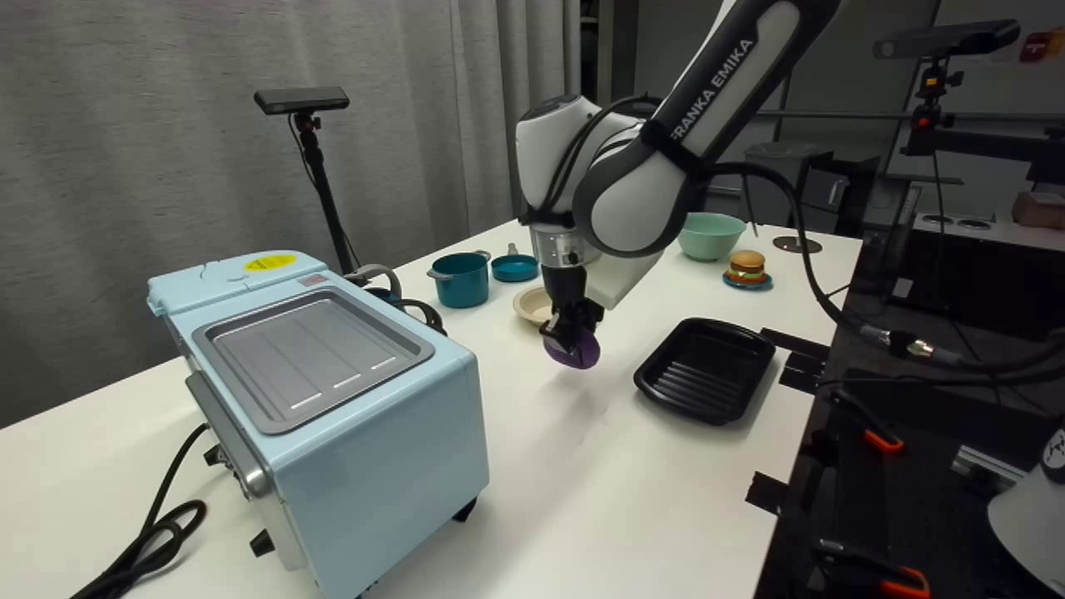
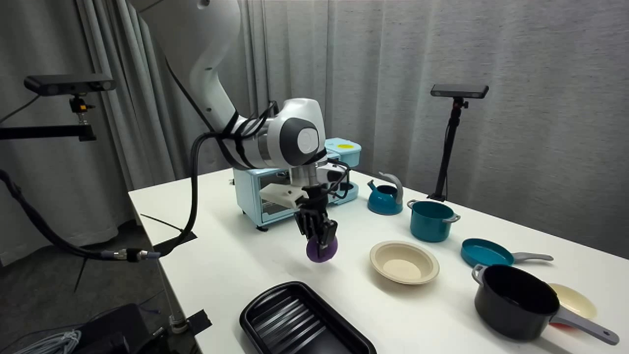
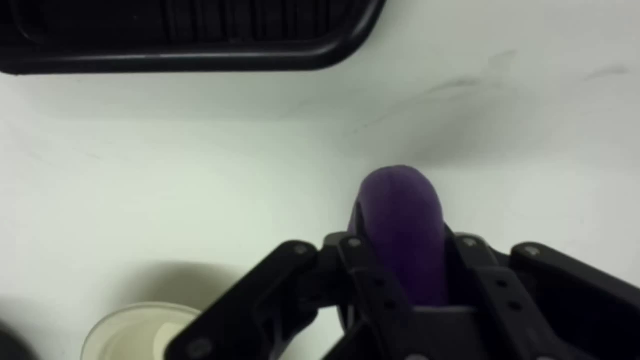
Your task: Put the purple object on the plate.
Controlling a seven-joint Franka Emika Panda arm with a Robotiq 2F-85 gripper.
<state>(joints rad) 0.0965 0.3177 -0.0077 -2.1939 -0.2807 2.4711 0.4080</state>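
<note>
Purple roundish lump [image 3: 402, 210], smooth-surfaced, is clasped in the black gripper [image 3: 403, 227], jaws narrowed against its two sides; in both exterior views it hangs near mid-frame, above the broad white table [image 2: 236, 265]. Over that table the white-and-dark-grey jointed arm [image 1: 636, 204] extends from the upper right in an exterior view, FRANKA EMIKA legible along its link. The pale blue boxy oven [image 1: 391, 441] stands at lower left in an exterior view, bearing a grey rectangular metal pan [image 1: 316, 358]. In an exterior view the black rectangular ridged tray [image 2: 295, 324] lies at bottom centre; it also crosses the wrist view's upper left. A long-handled dark grey saucepan [image 2: 508, 314] occupies the lower right in an exterior view, with a teal two-handled pot [image 2: 428, 228] and a teal kettle [image 2: 385, 199] higher up. The round, shallow, pale cream plate [image 2: 403, 269] lies right of the lump in an exterior view, apart from it; at the wrist view's lower left the gripper hides part of it. A layered toy hamburger [image 1: 746, 264] sits right of centre in an exterior view. Any lettering on the oven's yellow oval sticker [image 1: 269, 262] and small reddish label [image 1: 314, 280] is too small to read.
</note>
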